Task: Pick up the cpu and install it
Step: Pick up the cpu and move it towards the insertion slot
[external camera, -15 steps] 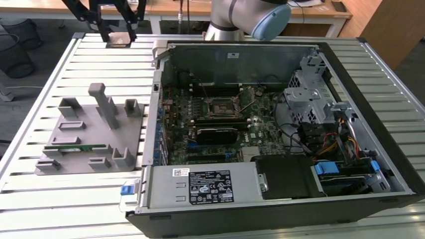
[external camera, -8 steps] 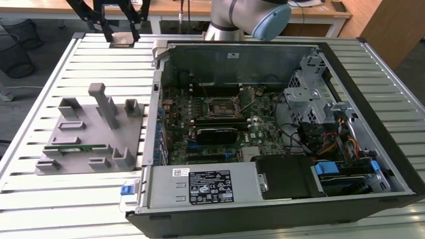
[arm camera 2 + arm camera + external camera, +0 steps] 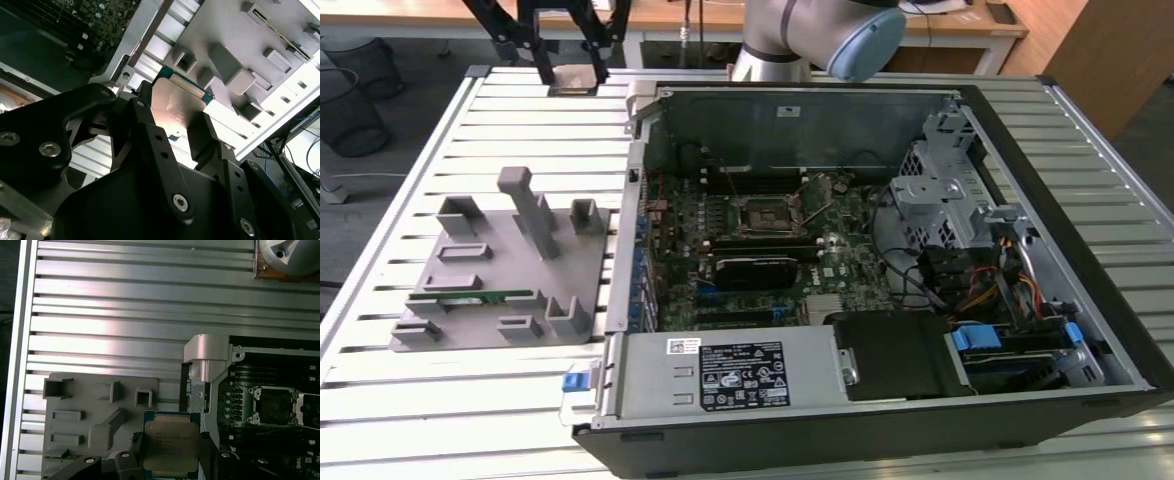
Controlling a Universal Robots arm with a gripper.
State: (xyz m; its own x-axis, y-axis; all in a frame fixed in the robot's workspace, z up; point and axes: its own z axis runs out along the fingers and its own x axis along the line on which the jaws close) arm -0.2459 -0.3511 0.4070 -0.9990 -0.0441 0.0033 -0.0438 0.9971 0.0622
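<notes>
The cpu (image 3: 171,442) is already off its resting place. In both wrist views it sits flat between the two black fingers of the pincer (image 3: 172,112), which is pinching it by opposite edges. Its metal top faces the first wrist camera and its green rim shows at the far edge.

In the exterior view the pincer hangs above the far part of the slatted counter (image 3: 520,420), outside the open computer case (image 3: 801,120). It is beyond the grey holder block (image 3: 467,300) where a green memory stick (image 3: 474,297) lies in a slot.

So the pick-up looks done. The install has not begun, as far as I can judge. The motherboard socket (image 3: 275,407) stands bare inside its frame, well apart from the chip, and nothing is seated in it (whether its retaining lever is fully up I cannot tell).

What remains is the whole placing part: bringing the chip over the socket, matching its orientation, setting it down and letting go.
</notes>
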